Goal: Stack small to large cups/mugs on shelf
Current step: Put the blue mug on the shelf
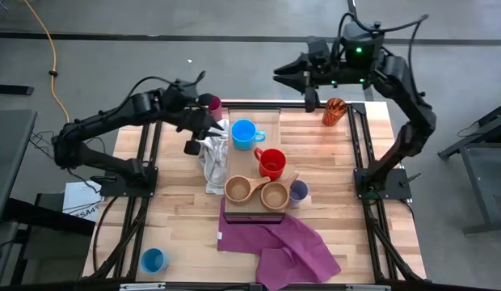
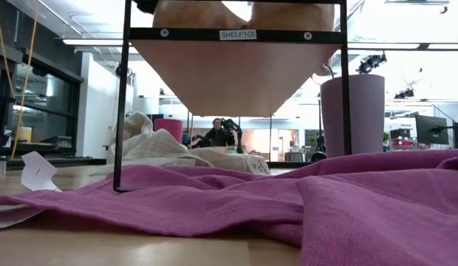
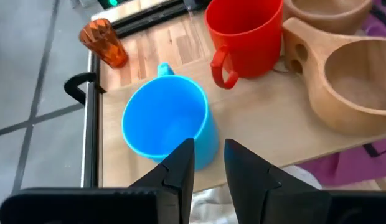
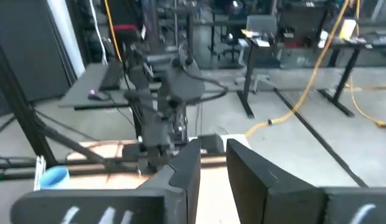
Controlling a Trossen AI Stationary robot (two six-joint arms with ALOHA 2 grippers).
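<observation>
The shelf (image 1: 258,166) lies along the middle of the tabletop (image 1: 347,210), its near end over a purple cloth (image 1: 287,246). On its plank stand a blue mug (image 1: 245,133) at the far end, then a red mug (image 1: 271,163), then two wooden cups (image 1: 238,190) (image 1: 274,196) side by side at the near end. A lavender tumbler (image 1: 298,191) stands just beside the second wooden cup, at the shelf's right edge. A magenta tumbler (image 1: 213,104) stands at the far left corner of the shelf, close behind the left arm. An orange-red tumbler (image 1: 334,111) stands on the tabletop to the far right of the shelf. A second blue mug (image 1: 153,260) sits well apart, at the near left corner of the tabletop. A crumpled pale cloth (image 1: 214,158) lies against the shelf's left side.

The left gripper (image 1: 204,133) hangs just left of the blue mug on the shelf, over the pale cloth. In the left wrist view its fingers (image 3: 179,168) stand a narrow gap apart, with nothing between them, and the mug's wall is right before their tips. The right gripper (image 1: 292,74) hovers beyond the far edge of the tabletop, left of the orange-red tumbler; its fingers (image 4: 188,165) are likewise a small gap apart and hold nothing.

In the low view the shelf's dark frame rises over the purple cloth.
</observation>
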